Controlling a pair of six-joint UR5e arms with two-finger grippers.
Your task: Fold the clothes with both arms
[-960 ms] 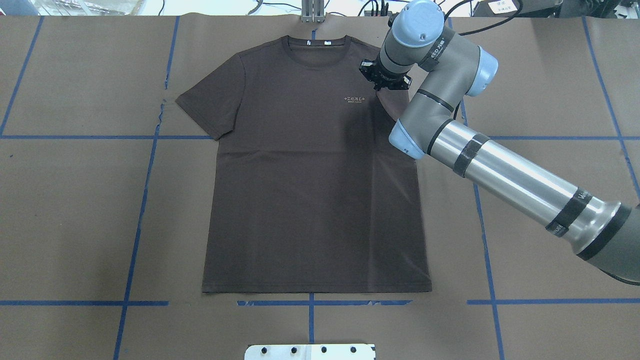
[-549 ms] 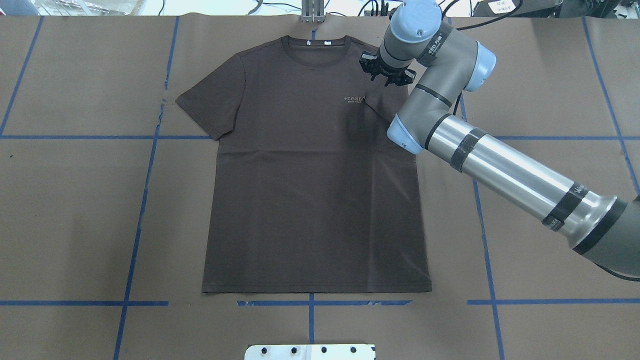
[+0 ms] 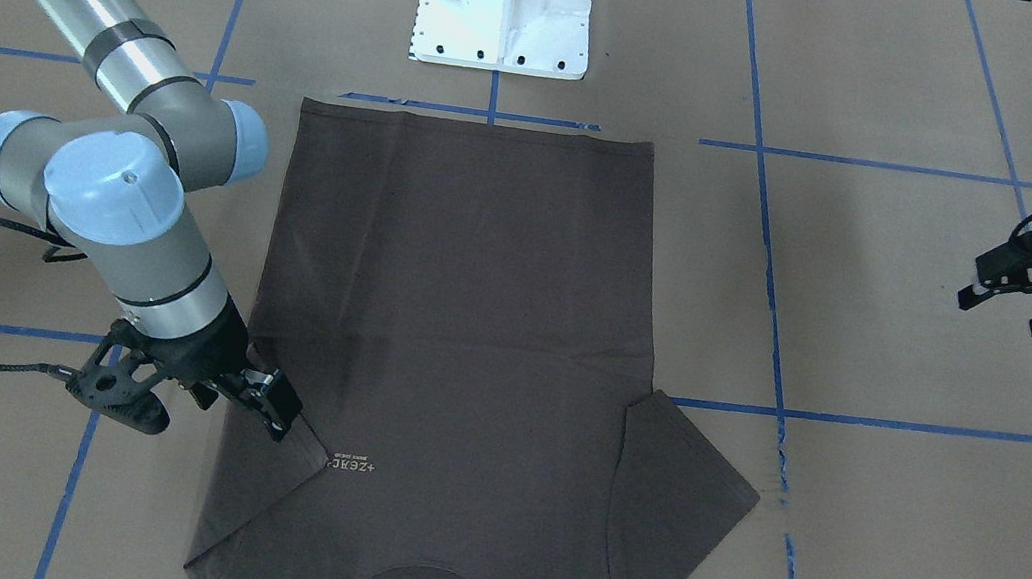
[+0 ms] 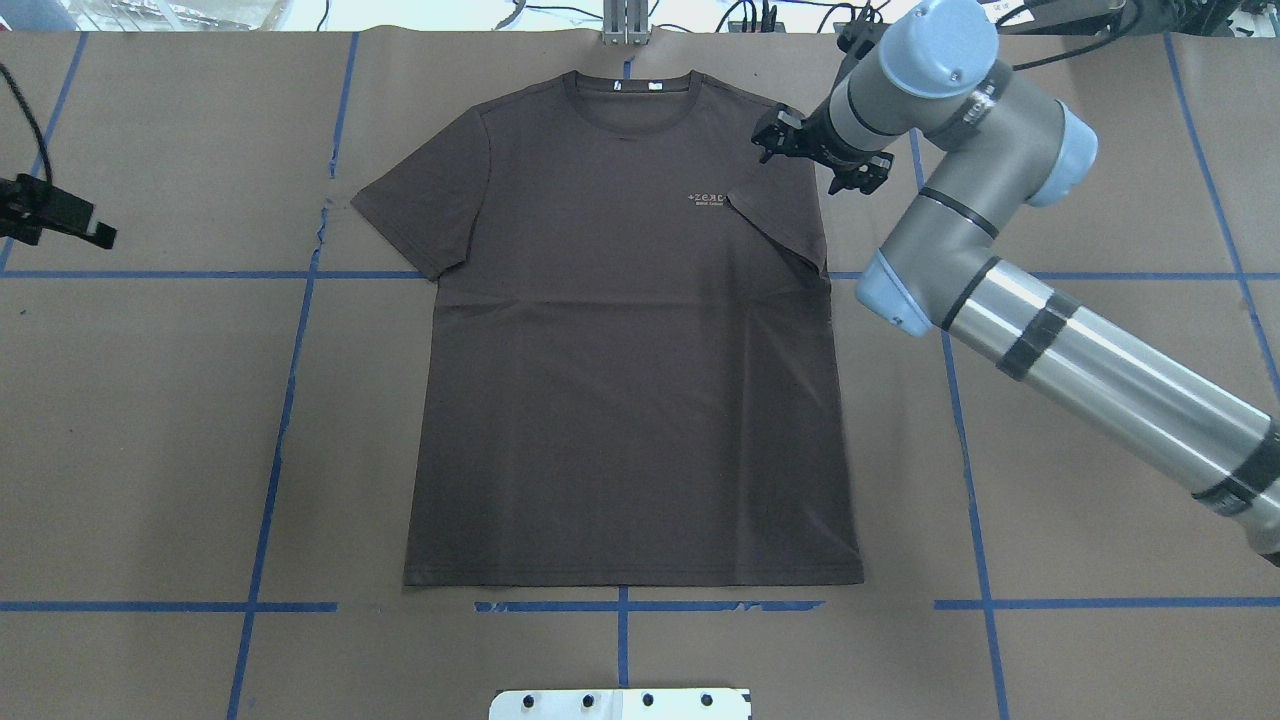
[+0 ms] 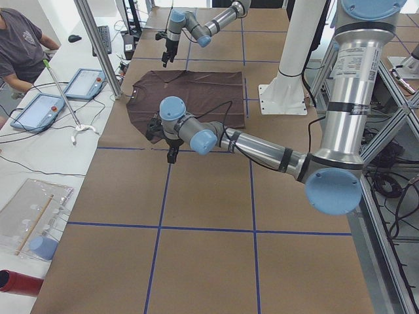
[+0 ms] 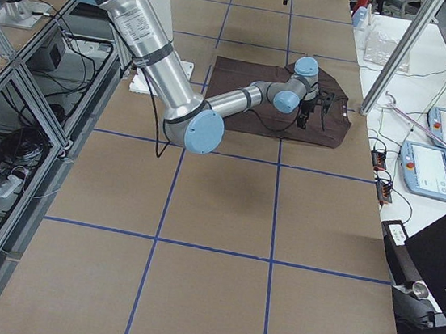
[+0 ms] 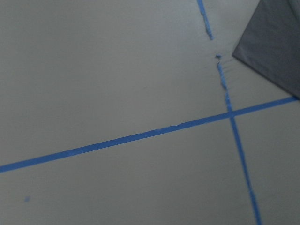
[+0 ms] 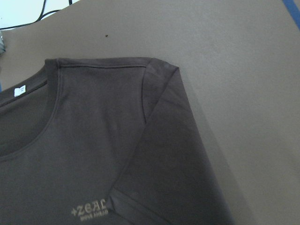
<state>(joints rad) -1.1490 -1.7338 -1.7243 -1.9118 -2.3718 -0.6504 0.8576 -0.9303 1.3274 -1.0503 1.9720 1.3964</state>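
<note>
The T-shirt [image 4: 620,400] has its folded sleeve [image 4: 780,215] overlapping the "+ZEAL" print [image 4: 705,197]; beside the sleeve the right gripper [image 3: 202,407], and far off it the left gripper [image 3: 1004,303], both gape empty.

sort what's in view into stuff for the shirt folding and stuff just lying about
For the job:
T-shirt, one sleeve folded in
right hand, open beside that sleeve
left hand, open, off the shirt

Just lying about:
white pedestal
tablets on the side bench
</note>
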